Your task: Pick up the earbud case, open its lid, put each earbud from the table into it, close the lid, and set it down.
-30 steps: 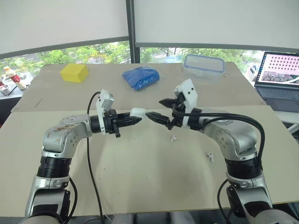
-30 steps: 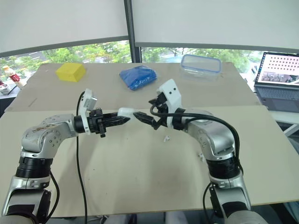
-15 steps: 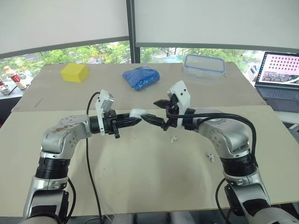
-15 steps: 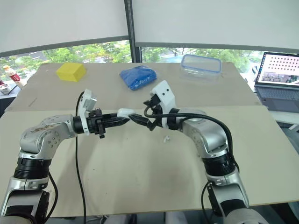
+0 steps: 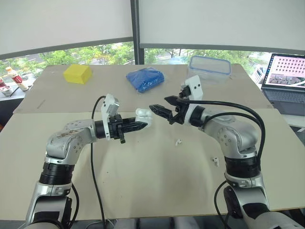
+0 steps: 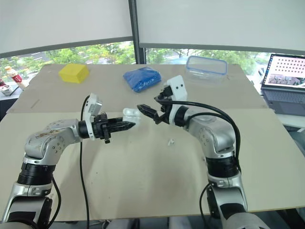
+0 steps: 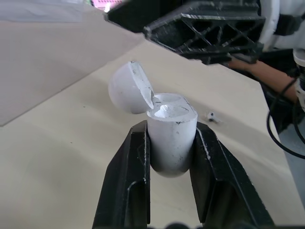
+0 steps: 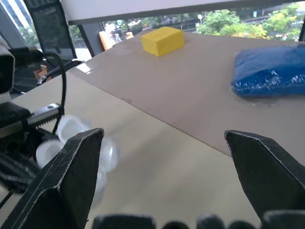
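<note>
My left gripper [image 5: 143, 126] is shut on the white earbud case [image 5: 143, 117], held above the middle of the table. In the left wrist view the case [image 7: 170, 135] stands between the fingers with its lid [image 7: 128, 88] flipped open. Just right of the case, my right gripper [image 5: 158, 104] is open and empty, its jaws wide apart and clear of the case. Two white earbuds lie on the table: one earbud [image 5: 177, 141] below the right gripper, the other earbud [image 5: 215, 161] nearer the right arm's elbow.
At the back of the table are a yellow block [image 5: 77, 73], a blue bag [image 5: 145, 79] and a clear lidded container [image 5: 208, 67]. A laptop [image 5: 286, 76] stands at the far right, and bottles [image 5: 14, 79] at the far left edge.
My right gripper, which was at the case lid half a second ago, has drawn back to the right. The lid now stands open. The left gripper has shifted slightly right with the case.
</note>
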Robot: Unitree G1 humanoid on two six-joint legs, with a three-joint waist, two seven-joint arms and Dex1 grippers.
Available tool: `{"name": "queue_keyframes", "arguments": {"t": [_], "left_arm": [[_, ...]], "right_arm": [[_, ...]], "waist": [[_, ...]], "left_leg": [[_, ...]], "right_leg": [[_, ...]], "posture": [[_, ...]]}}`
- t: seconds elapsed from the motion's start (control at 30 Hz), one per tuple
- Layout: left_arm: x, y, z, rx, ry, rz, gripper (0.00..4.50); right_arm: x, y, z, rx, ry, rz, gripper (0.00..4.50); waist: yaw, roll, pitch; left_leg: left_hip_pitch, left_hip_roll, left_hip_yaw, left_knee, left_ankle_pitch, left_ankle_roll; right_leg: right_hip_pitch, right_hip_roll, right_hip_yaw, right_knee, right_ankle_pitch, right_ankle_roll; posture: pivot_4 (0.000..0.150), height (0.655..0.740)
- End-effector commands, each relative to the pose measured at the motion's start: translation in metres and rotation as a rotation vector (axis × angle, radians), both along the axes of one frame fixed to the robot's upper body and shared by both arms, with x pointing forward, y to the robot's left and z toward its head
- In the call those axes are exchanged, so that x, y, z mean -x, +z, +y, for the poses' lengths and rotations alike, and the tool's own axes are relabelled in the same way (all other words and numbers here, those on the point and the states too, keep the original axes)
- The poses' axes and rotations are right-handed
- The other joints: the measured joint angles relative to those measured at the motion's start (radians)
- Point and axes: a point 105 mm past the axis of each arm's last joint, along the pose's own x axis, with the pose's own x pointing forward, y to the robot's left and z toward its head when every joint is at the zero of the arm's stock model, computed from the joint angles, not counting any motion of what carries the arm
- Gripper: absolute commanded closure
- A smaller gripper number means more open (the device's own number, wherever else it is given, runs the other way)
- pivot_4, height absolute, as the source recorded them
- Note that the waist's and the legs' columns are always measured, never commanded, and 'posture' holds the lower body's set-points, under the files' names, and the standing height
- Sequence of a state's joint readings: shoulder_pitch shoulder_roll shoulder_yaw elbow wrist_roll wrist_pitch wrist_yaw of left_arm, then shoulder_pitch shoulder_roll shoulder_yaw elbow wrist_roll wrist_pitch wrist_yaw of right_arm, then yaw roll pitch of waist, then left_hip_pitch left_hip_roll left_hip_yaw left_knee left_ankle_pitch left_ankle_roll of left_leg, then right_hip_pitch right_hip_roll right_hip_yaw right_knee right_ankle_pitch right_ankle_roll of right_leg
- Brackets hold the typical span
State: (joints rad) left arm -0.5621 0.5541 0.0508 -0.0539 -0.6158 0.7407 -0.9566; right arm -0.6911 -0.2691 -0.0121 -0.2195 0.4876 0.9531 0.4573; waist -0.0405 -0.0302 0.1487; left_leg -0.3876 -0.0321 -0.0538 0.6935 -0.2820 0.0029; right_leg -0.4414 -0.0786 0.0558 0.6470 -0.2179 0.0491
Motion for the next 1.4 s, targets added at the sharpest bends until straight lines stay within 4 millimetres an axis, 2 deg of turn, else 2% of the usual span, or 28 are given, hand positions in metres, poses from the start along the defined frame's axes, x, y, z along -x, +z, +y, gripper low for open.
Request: {"name": "queue_keyframes", "arguments": {"t": [0.03, 0.13, 0.23, 0.37, 0.5, 0.7, 0.83, 1.13, 1.4], "left_arm": [[-0.006, 0.012, 0.01, 0.036, 0.087, -0.068, 3.89], [-0.005, 0.009, 0.015, 0.041, 0.125, -0.067, 3.89], [-0.002, 0.005, 0.019, 0.039, 0.149, -0.06, 3.89], [-0.002, 0.004, 0.022, 0.04, 0.173, -0.057, 3.89], [-0.001, 0.003, 0.023, 0.04, 0.182, -0.053, 3.89], [-0.001, 0.001, 0.022, 0.027, 0.18, -0.055, 3.89], [-0.002, 0.0, 0.024, 0.021, 0.181, -0.057, 3.89], [0.0, -0.003, 0.026, 0.013, 0.183, -0.052, 3.89], [0.0, -0.004, 0.028, 0.01, 0.186, -0.053, 3.89]], "right_arm": [[0.005, -0.006, -0.014, 0.048, -0.086, -0.028, 0.01], [0.018, -0.034, -0.025, 0.137, -0.103, 0.0, 0.01], [0.027, -0.058, -0.045, 0.213, -0.15, 0.02, 0.01], [0.03, -0.069, -0.063, 0.279, -0.198, -0.006, 0.01], [0.031, -0.077, -0.069, 0.3, -0.222, -0.002, 1.08], [0.028, -0.091, -0.073, 0.339, -0.245, 0.008, 3.23], [0.028, -0.1, -0.076, 0.367, -0.247, 0.033, 4.43], [0.029, -0.12, -0.069, 0.406, -0.22, 0.092, 4.43], [0.016, -0.121, -0.065, 0.366, -0.254, 0.11, 4.43]], "waist": [[0.0, 0.0, 0.0], [0.002, 0.0, 0.0], [0.002, 0.0, 0.0], [0.002, 0.0, 0.0], [0.001, 0.0, 0.0], [0.003, 0.0, 0.0], [0.005, 0.0, 0.0], [0.004, 0.0, 0.0], [-0.003, 0.0, 0.0]], "left_leg": [[0.0, 0.0, 0.0, 0.0, 0.0, 0.0], [0.0, 0.0, 0.0, 0.0, 0.0, 0.0], [0.0, 0.0, 0.0, 0.0, 0.0, 0.0], [0.001, 0.0, 0.001, 0.0, 0.0, 0.0], [0.002, 0.0, 0.001, -0.001, 0.0, 0.0], [0.001, 0.0, 0.001, 0.0, 0.0, 0.0], [0.002, 0.0, 0.001, 0.0, 0.0, 0.0], [0.002, 0.0, 0.001, 0.0, 0.0, 0.0], [0.004, 0.0, 0.001, -0.001, 0.0, 0.0]], "right_leg": [[0.0, 0.0, 0.0, 0.0, 0.0, 0.0], [0.0, 0.0, 0.0, 0.0, 0.0, 0.0], [0.0, 0.0, 0.0, -0.001, 0.0, 0.0], [0.0, 0.0, 0.001, -0.005, 0.0, 0.0], [0.001, 0.001, 0.001, -0.005, 0.0, 0.0], [0.001, 0.0, 0.001, -0.005, 0.0, 0.0], [0.002, 0.0, 0.001, -0.005, 0.0, 0.0], [0.002, 0.001, 0.001, -0.005, 0.0, 0.0], [0.003, 0.001, 0.001, -0.005, 0.0, 0.0]], "posture": [[0.15, 0.74], [0.15, 0.74], [0.15, 0.74], [0.15, 0.74], [0.15, 0.74], [0.15, 0.74], [0.15, 0.74], [0.15, 0.74], [0.15, 0.74]]}}
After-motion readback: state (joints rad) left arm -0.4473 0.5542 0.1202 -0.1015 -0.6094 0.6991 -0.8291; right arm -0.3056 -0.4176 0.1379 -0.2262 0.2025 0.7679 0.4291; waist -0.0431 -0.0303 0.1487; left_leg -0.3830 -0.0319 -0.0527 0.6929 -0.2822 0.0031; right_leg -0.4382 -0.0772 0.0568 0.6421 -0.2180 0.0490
